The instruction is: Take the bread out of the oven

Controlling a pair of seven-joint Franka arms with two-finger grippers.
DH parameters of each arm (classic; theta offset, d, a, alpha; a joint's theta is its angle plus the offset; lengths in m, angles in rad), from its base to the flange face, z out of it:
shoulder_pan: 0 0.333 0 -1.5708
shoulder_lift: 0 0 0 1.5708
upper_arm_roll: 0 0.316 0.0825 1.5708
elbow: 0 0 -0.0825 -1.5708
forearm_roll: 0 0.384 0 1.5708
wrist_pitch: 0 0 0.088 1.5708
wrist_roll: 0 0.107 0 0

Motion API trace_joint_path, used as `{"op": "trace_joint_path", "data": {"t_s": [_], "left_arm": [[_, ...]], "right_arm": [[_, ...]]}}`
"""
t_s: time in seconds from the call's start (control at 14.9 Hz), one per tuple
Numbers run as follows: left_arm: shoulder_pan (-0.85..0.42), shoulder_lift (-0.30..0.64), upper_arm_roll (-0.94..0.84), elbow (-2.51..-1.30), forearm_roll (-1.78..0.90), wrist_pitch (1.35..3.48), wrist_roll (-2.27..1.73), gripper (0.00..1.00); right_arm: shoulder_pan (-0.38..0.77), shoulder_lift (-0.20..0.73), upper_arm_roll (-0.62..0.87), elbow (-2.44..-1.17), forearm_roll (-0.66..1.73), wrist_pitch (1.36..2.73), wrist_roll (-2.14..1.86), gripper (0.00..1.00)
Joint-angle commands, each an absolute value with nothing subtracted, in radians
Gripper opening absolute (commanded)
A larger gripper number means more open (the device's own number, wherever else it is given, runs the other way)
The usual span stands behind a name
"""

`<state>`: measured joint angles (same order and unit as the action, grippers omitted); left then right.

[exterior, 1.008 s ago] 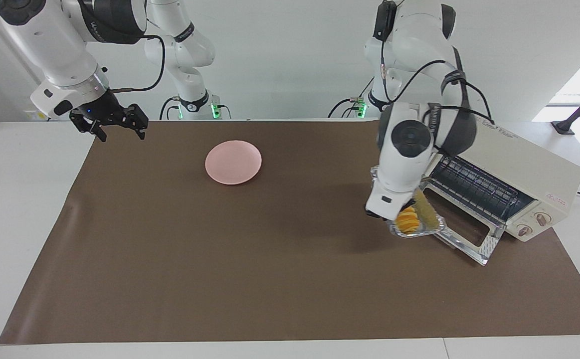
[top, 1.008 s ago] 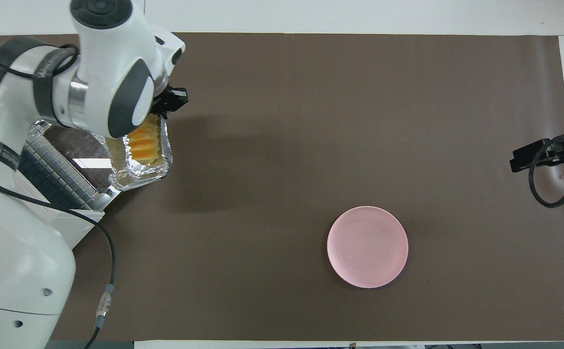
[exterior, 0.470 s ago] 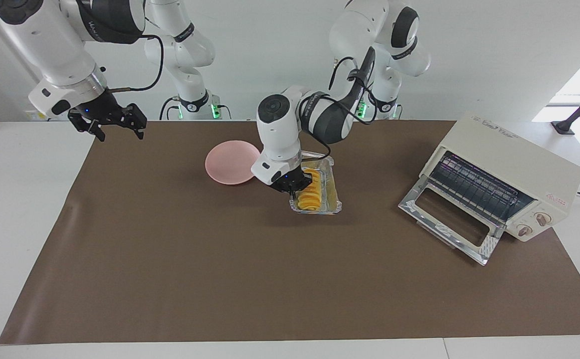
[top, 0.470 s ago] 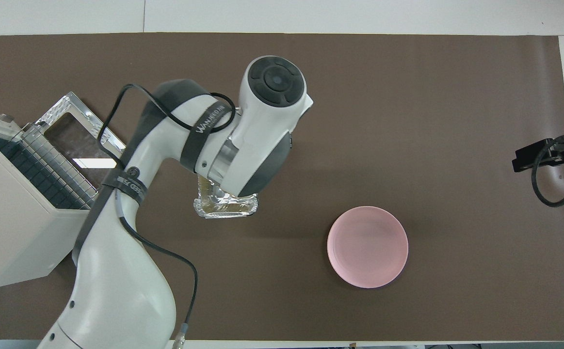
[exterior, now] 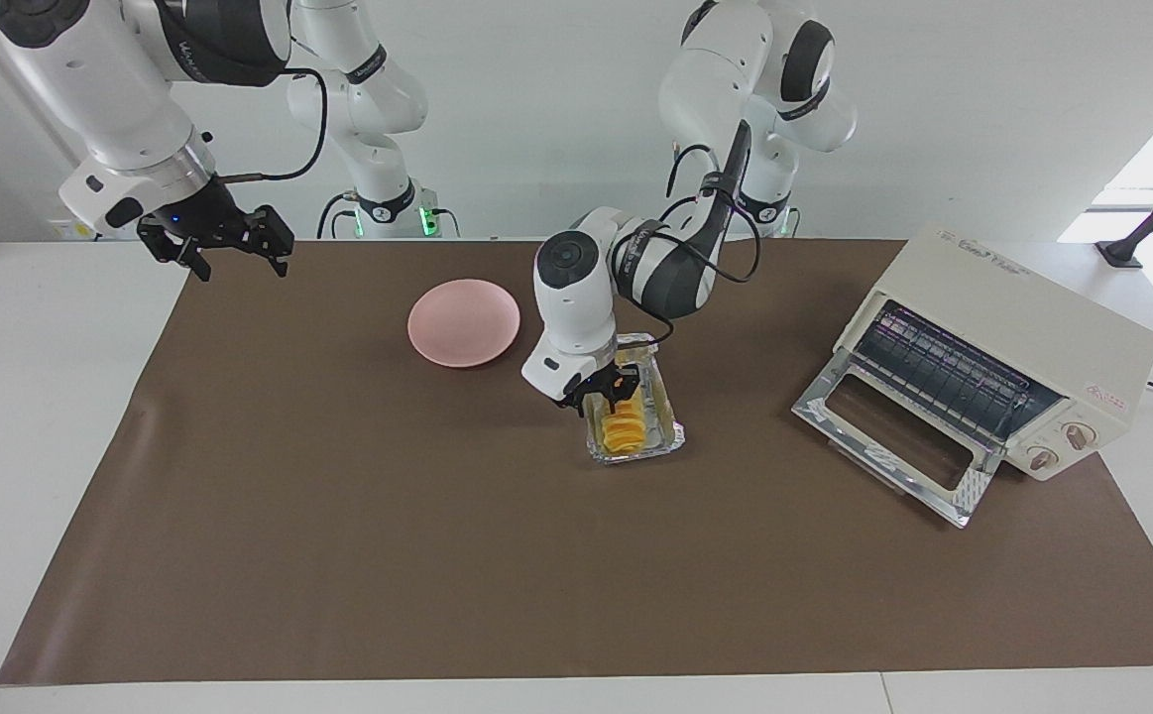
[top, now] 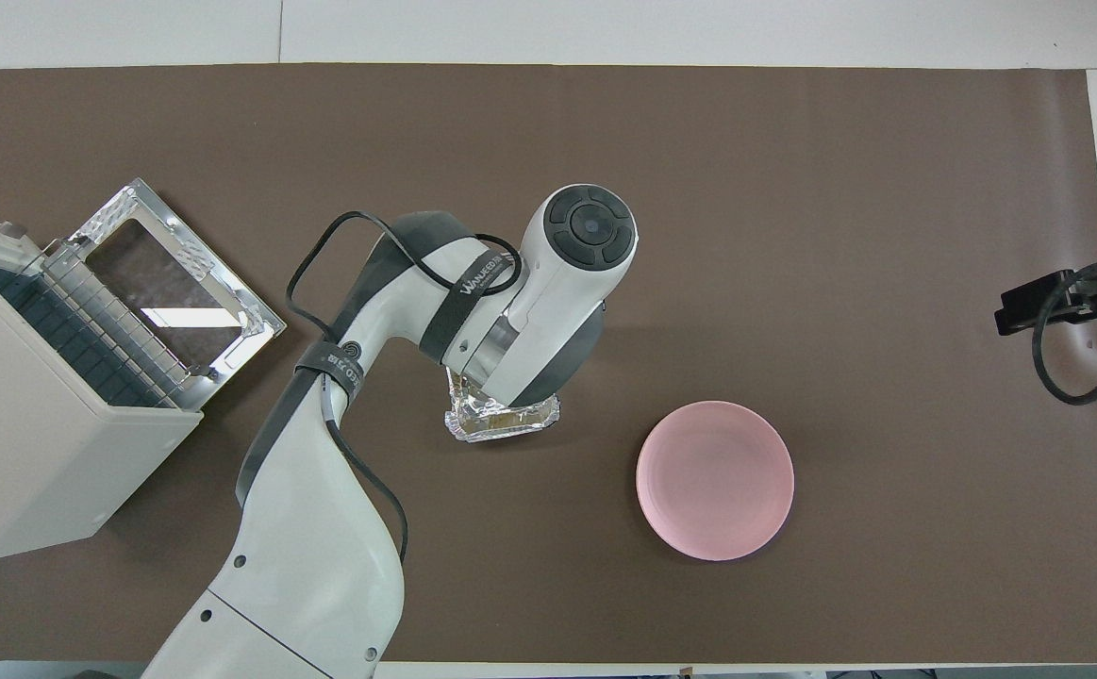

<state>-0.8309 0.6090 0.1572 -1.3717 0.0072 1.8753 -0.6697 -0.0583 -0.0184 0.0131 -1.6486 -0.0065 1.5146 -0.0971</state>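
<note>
The bread, a ridged golden-yellow loaf, lies in a crinkled foil tray that rests on the brown mat between the pink plate and the oven. My left gripper hangs just over the tray's long side nearer the plate, open, with its fingers parted above the loaf. From overhead only the tray's end shows under the left wrist; the bread is hidden there. The cream oven stands at the left arm's end of the table with its glass door dropped open and its rack bare. My right gripper waits open over the mat's corner.
A pink plate sits empty on the mat, beside the tray toward the right arm's end. The oven and its open door jut onto the mat. The left arm's elbow and cable arch over the mat between oven and tray.
The left arm carried the tray with the bread from the oven door to the mat's middle, set it down and opened its fingers off the tray's rim. The right arm stayed still.
</note>
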Motion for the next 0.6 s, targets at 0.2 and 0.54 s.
{"op": "trace_joint_path", "data": {"t_s": [0.2, 0.54], "left_arm": [[-0.682, 0.431, 0.275, -1.384, -0.054, 1.732, -0.580, 1.00], [-0.404, 0.305, 0.282, -1.384, -0.072, 1.491, -0.327, 1.00]], "right_arm": [[0.047, -0.058, 0.026, -1.769, 0.018, 1.632, 0.020, 1.00], [0.231, 0.070, 0.026, -1.763, 0.061, 1.793, 0.201, 1.00]]}}
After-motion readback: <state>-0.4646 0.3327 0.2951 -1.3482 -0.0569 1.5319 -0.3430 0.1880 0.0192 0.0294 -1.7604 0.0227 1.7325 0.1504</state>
